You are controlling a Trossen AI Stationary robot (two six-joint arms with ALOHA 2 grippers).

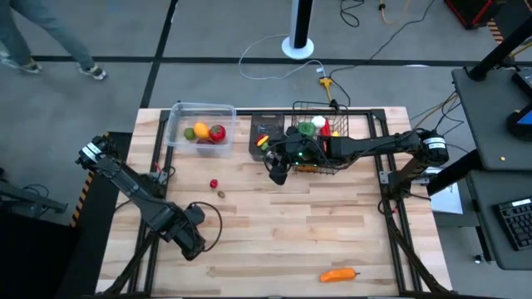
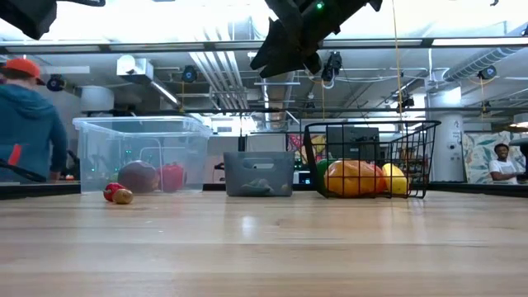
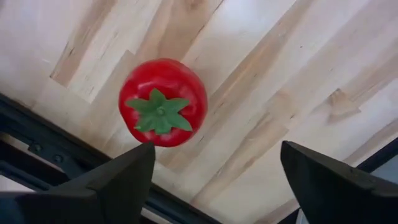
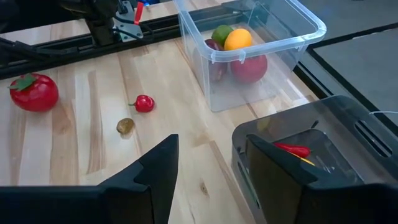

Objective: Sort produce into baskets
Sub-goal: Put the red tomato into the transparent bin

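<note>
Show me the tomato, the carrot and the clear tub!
tomato (image 3: pixel 163 102), left wrist view, on its green leafy top.
carrot (image 1: pixel 339 275), high view, on its orange middle.
clear tub (image 2: pixel 140 125), low view, on its front rim.

robotics lab, open-plan workspace. butcher-block table (image 1: pixel 274 232) on black metal frame (image 1: pixel 397 224), two arms clamped at sides. grey concrete floor (image 1: pixel 208 33), cables (image 1: pixel 274 58) trailing to white pole base (image 1: pixel 299 46). keyboard (image 1: pixel 517 223) on desk at right. overhead: exposed pipes (image 2: pixel 216 74), strip lights (image 2: pixel 165 92). person in orange cap (image 2: pixel 29 120) passing, another seated person (image 2: pixel 499 162) far right.
</note>
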